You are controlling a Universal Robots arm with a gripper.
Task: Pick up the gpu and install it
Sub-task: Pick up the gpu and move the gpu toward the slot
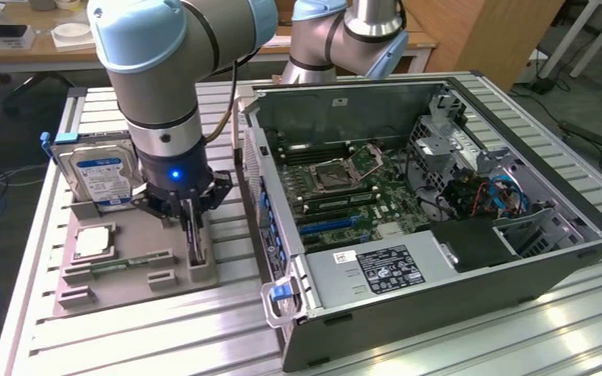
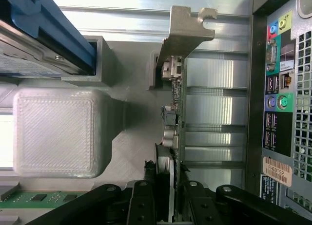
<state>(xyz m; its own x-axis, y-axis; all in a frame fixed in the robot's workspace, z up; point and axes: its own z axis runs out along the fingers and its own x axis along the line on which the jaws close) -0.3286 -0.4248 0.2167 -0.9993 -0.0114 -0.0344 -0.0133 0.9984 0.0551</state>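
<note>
Gpu [image 1: 195, 244] stands on its long edge in a slot of the grey fixture tray [image 1: 123, 291], just beside the open computer case [image 1: 437, 301] and well apart from the motherboard inside it. The gripper [image 1: 189, 225] is down over the card and straddles it. It has clamped the card. In the wrist view the card is edge-on [image 2: 177, 88]. Its long axis runs along the slot, about parallel to the case's rear panel [image 2: 278, 88]. Its silver bracket [image 2: 184, 35] is at the end nearer the hard drive [image 1: 100, 176]. Judgement: the step in hand is the grasp. It should be square to the board's faces and clear of the cooler block, so the card neither tilts nor binds in the slot.
</note>
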